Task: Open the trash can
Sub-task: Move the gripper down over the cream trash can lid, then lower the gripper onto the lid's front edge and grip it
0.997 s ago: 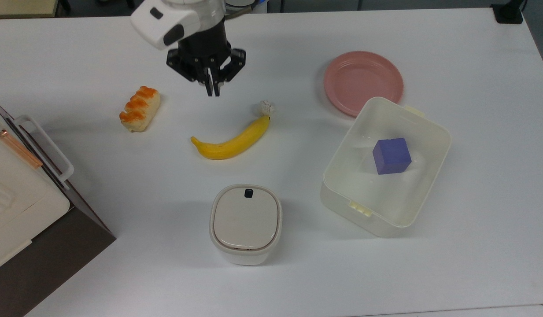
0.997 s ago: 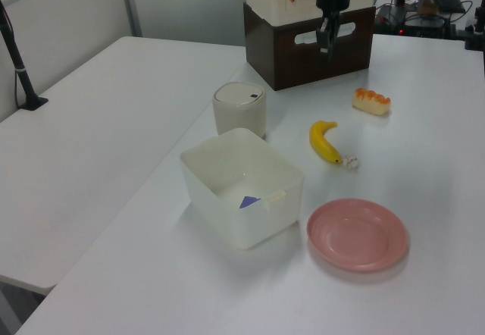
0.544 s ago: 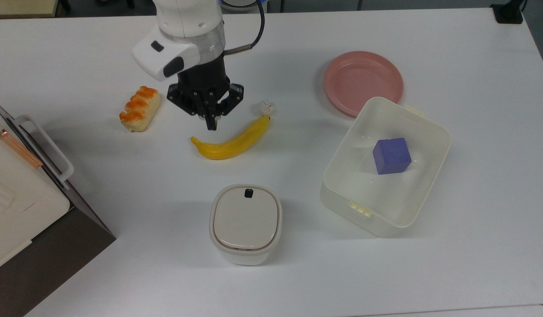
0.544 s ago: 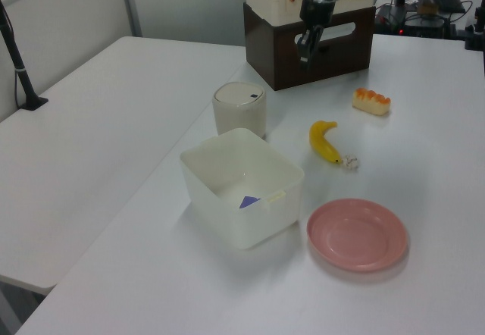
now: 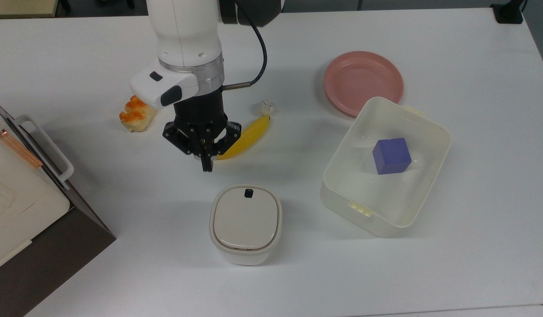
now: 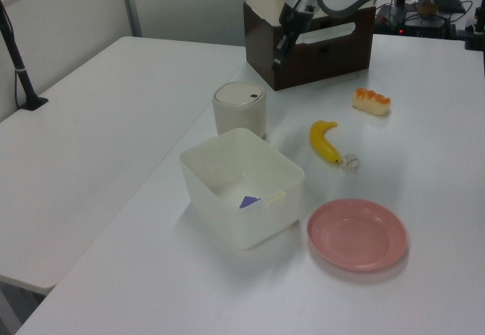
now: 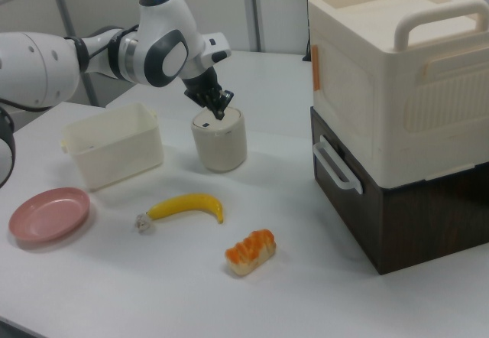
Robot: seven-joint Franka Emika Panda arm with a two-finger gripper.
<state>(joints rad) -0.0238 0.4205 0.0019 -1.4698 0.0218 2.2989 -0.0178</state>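
The trash can point(image 5: 246, 223) is a small white rounded bin with a beige lid, which lies flat and closed, and a black button point(image 5: 249, 192) at the lid's far edge. It also stands in the left view point(image 6: 239, 108) and the right view point(image 7: 219, 139). My gripper point(image 5: 206, 166) hangs shut with nothing in it, pointing down, just beyond the can toward the top view's upper left. In the right view my gripper point(image 7: 220, 109) sits close above the lid's button side. In the left view my gripper point(image 6: 278, 56) is above and behind the can.
A banana point(image 5: 247, 136) lies partly under my wrist, with a bread roll point(image 5: 137, 115) at the top view's left. A pink plate point(image 5: 363, 81) and a translucent tub point(image 5: 355, 207) holding a purple cube point(image 5: 391, 155) are at the top view's right. A tall cream-and-brown box point(image 7: 397, 116) stands nearby.
My gripper has travelled over the banana toward the trash can, down the top view, and closed. The objects on the table have not moved.
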